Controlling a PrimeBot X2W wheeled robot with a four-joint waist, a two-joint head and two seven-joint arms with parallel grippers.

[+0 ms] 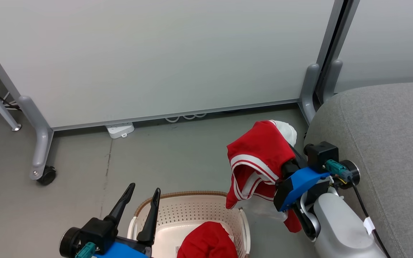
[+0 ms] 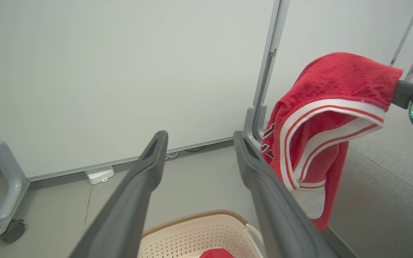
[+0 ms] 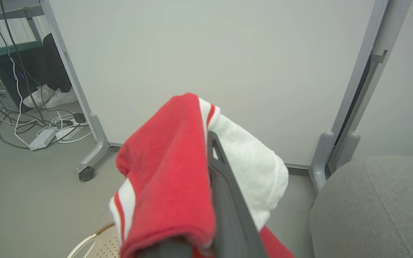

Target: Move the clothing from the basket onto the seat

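In the head view, the right gripper (image 1: 292,150) was clamped on 1 red garment (image 1: 258,157), which hung draped over its fingers, clear of the basket (image 1: 192,209) and just left of the seat (image 1: 389,150). It appeared to be held high so the hanging cloth would pass the basket's brown rim and the seat's rounded edge. The second garment (image 1: 208,243) lay bunched inside the basket. The left gripper (image 1: 142,195) stood at the basket's near-left rim with its jaws parted and nothing between them, probably waiting for the remaining piece. Bare floor (image 1: 163,157) lay between the basket and the partition panel (image 1: 156,57), and the seat cushion to the right offered a broad landing area.

In the left wrist view, the left gripper's 2 fingers (image 2: 134,193) spread wide above the basket (image 2: 195,233), where a scrap of red showed at the bottom edge. The lifted garment (image 2: 321,107) hung to the right with the grey seat (image 2: 382,186) behind it, its striped trim dangling free.

In the right wrist view, the garment (image 3: 170,172) wrapped over the right gripper (image 3: 206,200), 1 dark finger (image 3: 224,186) showing through a fold of red and white. The seat (image 3: 375,208) sat low at the right, near the panel's post (image 3: 323,157), so the swing across looked unobstructed. A person's shoes (image 3: 48,96) stood far left beyond the panel, among cables (image 3: 38,125).
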